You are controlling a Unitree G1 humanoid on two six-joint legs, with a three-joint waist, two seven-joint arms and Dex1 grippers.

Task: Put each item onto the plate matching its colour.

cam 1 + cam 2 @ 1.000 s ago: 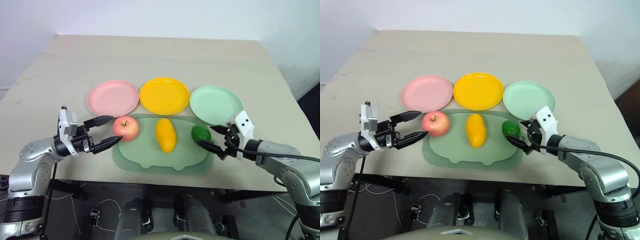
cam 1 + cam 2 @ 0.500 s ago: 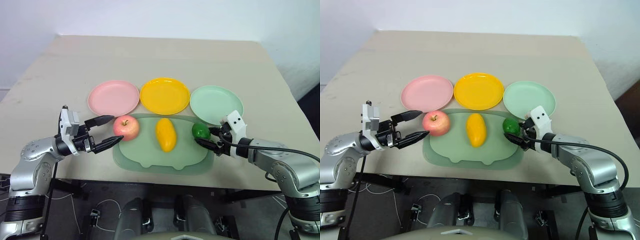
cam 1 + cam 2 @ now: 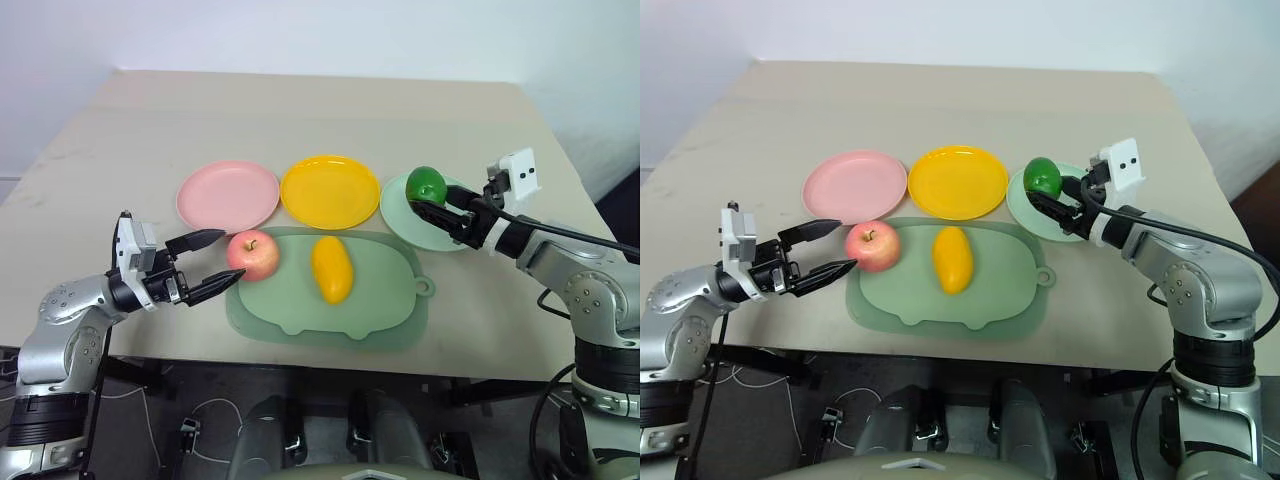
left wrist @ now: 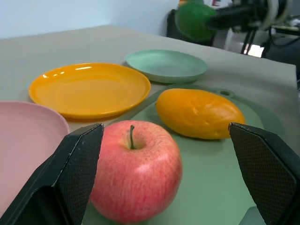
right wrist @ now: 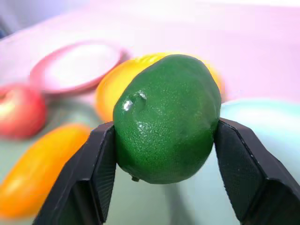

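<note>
We hold lime (image 3: 426,185) clamped in right gripper (image 3: 437,203), lifted above near-left rim of green plate (image 3: 455,226). Risk: released from height, round lime rolls off shallow plate onto worktop (image 3: 320,110). Left gripper (image 3: 210,265) jaws open, flanking apple (image 3: 251,255) at mat's (image 3: 380,315) left end, no contact; careless closing could nudge apple off.

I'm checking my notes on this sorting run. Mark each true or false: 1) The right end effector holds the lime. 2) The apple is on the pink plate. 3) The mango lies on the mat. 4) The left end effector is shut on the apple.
1) True: the right end effector grips the lime above the green plate.
2) False: the apple sits at the mat's edge; the pink plate is bare.
3) True: the mango lies there.
4) False: the left end effector is open around it.
</note>
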